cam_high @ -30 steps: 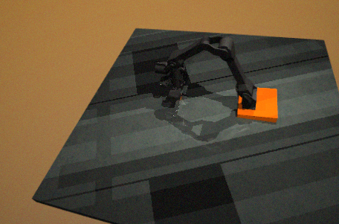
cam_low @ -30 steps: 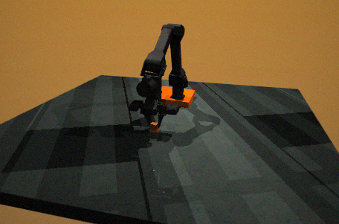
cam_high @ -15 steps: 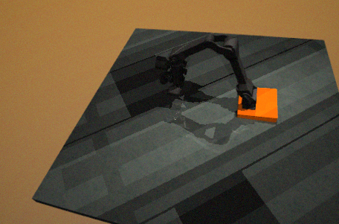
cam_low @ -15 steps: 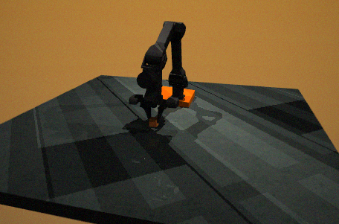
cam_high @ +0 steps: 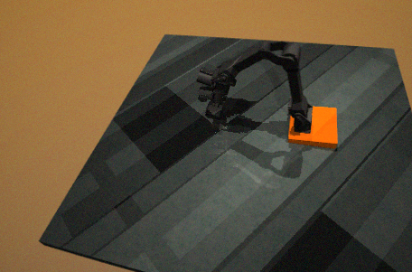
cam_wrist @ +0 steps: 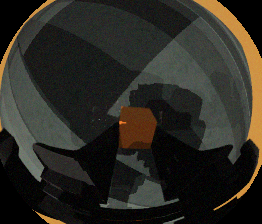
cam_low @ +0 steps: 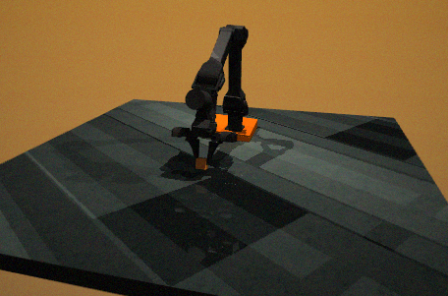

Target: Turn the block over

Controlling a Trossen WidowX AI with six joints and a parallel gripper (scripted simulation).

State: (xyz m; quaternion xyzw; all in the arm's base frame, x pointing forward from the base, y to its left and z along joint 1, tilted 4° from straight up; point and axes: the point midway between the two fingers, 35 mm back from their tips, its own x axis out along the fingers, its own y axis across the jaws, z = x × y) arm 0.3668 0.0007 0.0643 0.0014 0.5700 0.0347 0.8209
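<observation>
Between my fingertips [cam_low: 201, 162]: orange block [cam_low: 200, 163] [cam_wrist: 137, 128].
My gripper [cam_low: 202, 159] [cam_wrist: 135, 127] is partly open, clamped on it above the table [cam_high: 203, 212] [cam_low: 295, 211] [cam_wrist: 171, 65].

From here, the block [cam_low: 200, 163] [cam_wrist: 137, 128] between the jaws [cam_low: 203, 161] looks a dull brownish orange, with a small bright orange fleck on it. The jaws are black. Below them, the surface [cam_high: 194, 221] [cam_low: 275, 251] [cam_wrist: 91, 55] is patched and banded in grey-green, charcoal and near-black. Beyond the jaws, the base plate [cam_high: 326, 126] [cam_low: 251, 126] is vivid orange.
</observation>
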